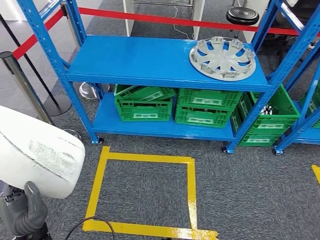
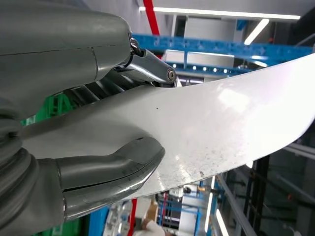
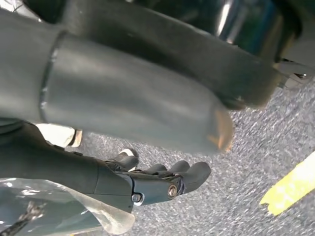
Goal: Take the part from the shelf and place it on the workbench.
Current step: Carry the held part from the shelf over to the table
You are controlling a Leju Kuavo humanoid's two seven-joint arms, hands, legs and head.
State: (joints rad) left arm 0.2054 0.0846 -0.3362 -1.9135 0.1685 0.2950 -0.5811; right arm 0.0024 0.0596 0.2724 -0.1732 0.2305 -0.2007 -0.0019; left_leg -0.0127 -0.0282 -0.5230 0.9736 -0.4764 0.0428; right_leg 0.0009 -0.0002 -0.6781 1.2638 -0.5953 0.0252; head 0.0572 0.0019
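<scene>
A large white curved part [image 1: 37, 150] fills the lower left of the head view, and my left hand [image 1: 24, 212] grips it from below. In the left wrist view the thumb [image 2: 108, 172] and darker fingers clamp the white part [image 2: 230, 118] between them. My right hand [image 3: 148, 183] hangs over the grey carpet with its fingers stretched out and nothing in them. A silver wheel cover [image 1: 222, 57] lies on the right end of the blue shelf [image 1: 136, 62] ahead.
Green crates [image 1: 203, 107] stand on the shelf's lower level and to its right. A yellow tape square [image 1: 191, 185] marks the carpet before the shelf. A stanchion [image 1: 19, 82] with red belts stands at the left. A black cable [image 1: 96, 222] lies near my feet.
</scene>
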